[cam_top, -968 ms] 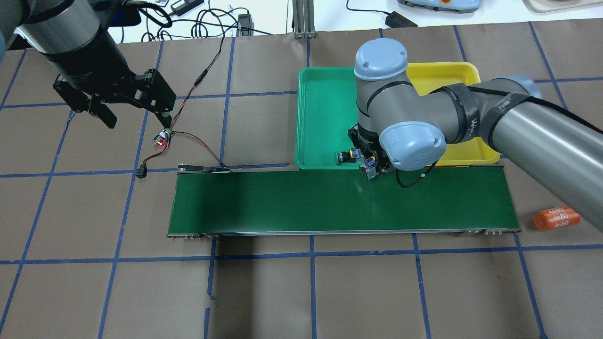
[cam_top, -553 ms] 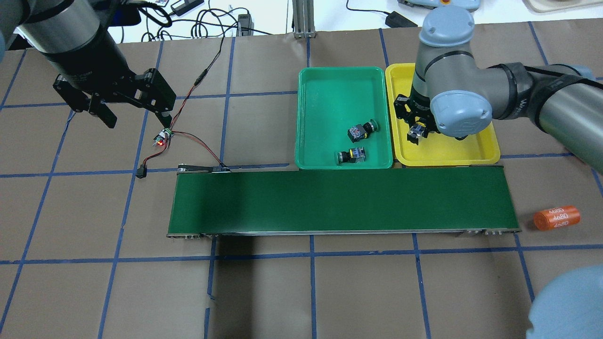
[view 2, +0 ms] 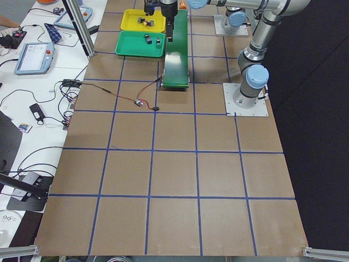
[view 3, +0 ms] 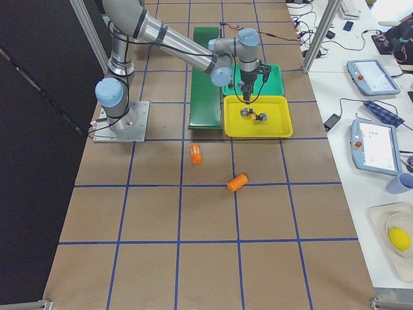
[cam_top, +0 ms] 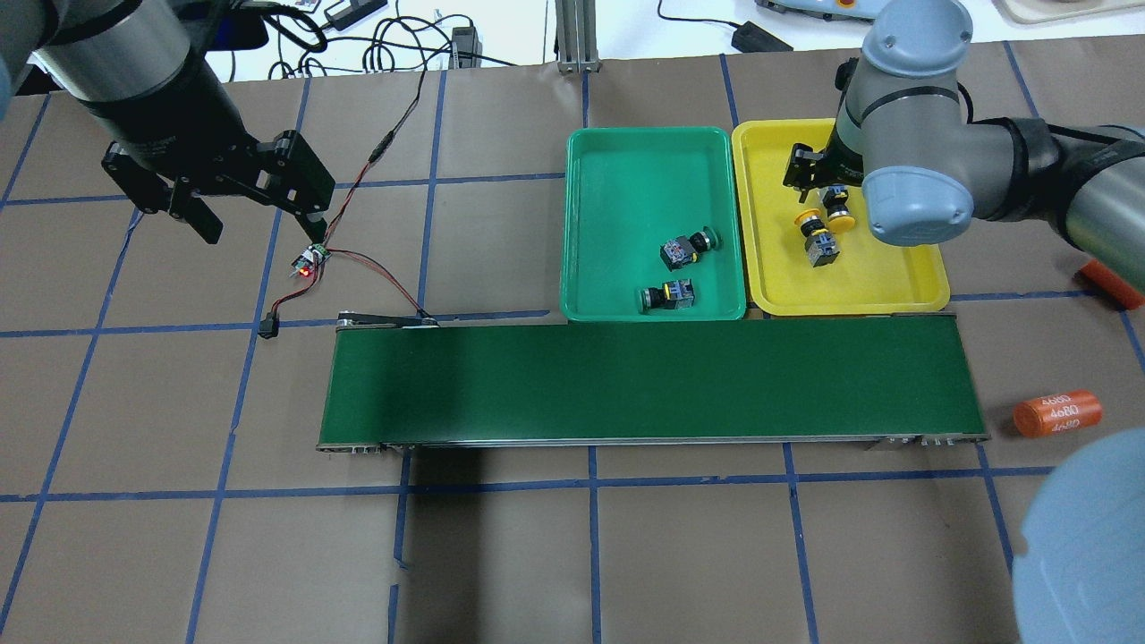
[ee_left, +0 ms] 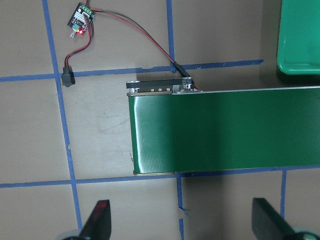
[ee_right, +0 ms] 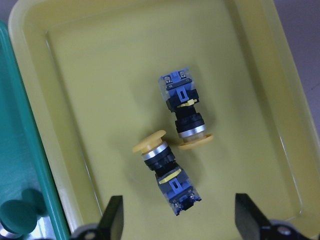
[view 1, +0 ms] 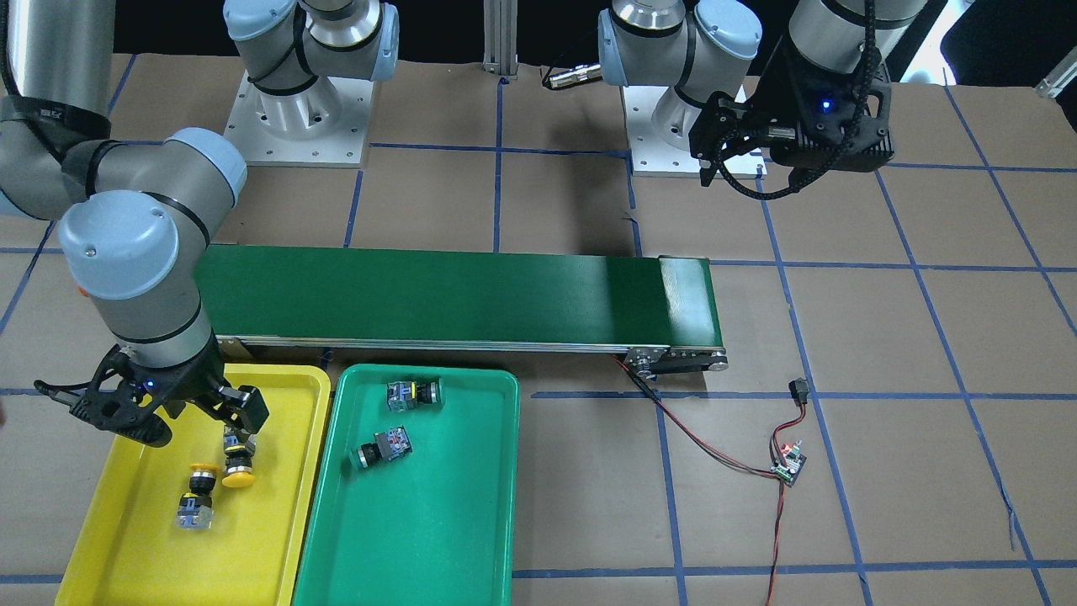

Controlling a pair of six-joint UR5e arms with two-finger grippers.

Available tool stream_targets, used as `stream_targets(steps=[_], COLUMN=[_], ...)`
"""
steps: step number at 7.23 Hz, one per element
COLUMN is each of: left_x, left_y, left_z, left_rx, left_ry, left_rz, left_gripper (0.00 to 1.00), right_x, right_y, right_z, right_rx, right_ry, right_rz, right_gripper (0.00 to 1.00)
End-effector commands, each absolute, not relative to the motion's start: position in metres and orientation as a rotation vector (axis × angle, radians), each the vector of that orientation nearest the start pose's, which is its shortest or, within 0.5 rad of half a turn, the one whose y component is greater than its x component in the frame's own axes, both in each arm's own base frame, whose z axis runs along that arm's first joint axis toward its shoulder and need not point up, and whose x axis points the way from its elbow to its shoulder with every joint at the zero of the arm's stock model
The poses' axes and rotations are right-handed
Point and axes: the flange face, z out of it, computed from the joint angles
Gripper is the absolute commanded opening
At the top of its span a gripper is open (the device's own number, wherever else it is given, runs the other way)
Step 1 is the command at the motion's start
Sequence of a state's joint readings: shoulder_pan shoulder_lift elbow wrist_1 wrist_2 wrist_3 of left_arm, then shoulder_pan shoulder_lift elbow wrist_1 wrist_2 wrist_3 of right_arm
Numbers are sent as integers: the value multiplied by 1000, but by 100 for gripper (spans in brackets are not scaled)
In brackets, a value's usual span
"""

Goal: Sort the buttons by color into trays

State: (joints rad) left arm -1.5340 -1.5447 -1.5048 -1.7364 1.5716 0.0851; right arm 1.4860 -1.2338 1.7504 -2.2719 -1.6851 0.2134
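Observation:
Two yellow buttons point(cam_top: 816, 240) point(cam_top: 837, 215) lie on their sides, cap to cap, in the yellow tray point(cam_top: 859, 279). They also show in the right wrist view point(ee_right: 184, 112) point(ee_right: 165, 172). Two green buttons point(cam_top: 687, 248) point(cam_top: 666, 297) lie in the teal-green tray point(cam_top: 626, 188). My right gripper point(view 1: 200, 421) hangs open and empty just above the yellow buttons, its fingers point(ee_right: 112, 217) on either side of them. My left gripper point(cam_top: 255, 213) is open and empty above the bare table at the far left, away from both trays.
The long dark green conveyor belt point(cam_top: 644, 380) runs along the near side of both trays. A small circuit board point(cam_top: 310, 261) with red and black wires lies near the belt's left end. Two orange cylinders point(cam_top: 1055, 413) point(cam_top: 1109, 284) lie on the table at the right.
My right gripper carried a yellow button from the belt's edge by the green tray over to the yellow tray and opened; the button now lies there. The left arm has not moved.

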Motion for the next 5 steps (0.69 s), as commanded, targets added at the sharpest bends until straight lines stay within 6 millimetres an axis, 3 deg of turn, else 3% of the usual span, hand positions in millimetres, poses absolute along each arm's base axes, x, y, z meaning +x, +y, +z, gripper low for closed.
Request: stream_targets(steps=[1,3,4,5], left_x=[-116,-116,-116,-116], left_y=[-476,-476,-476,-476], left_z=[517,517,517,517], left_rx=[77,77,80,77], left_ry=[3143,3141,3141,3141], left_rz=[116,116,116,116], left_gripper=[100,100,100,100], right_x=[75,87,90,98], right_y=[-572,-512,-477,-468], right_z=[344,425,475,485], right_rx=[482,440,432,354], right_ry=[3201,3214,3219,3228], right_rz=[-225,-156,-102,-65], right_gripper=[100,100,100,100])
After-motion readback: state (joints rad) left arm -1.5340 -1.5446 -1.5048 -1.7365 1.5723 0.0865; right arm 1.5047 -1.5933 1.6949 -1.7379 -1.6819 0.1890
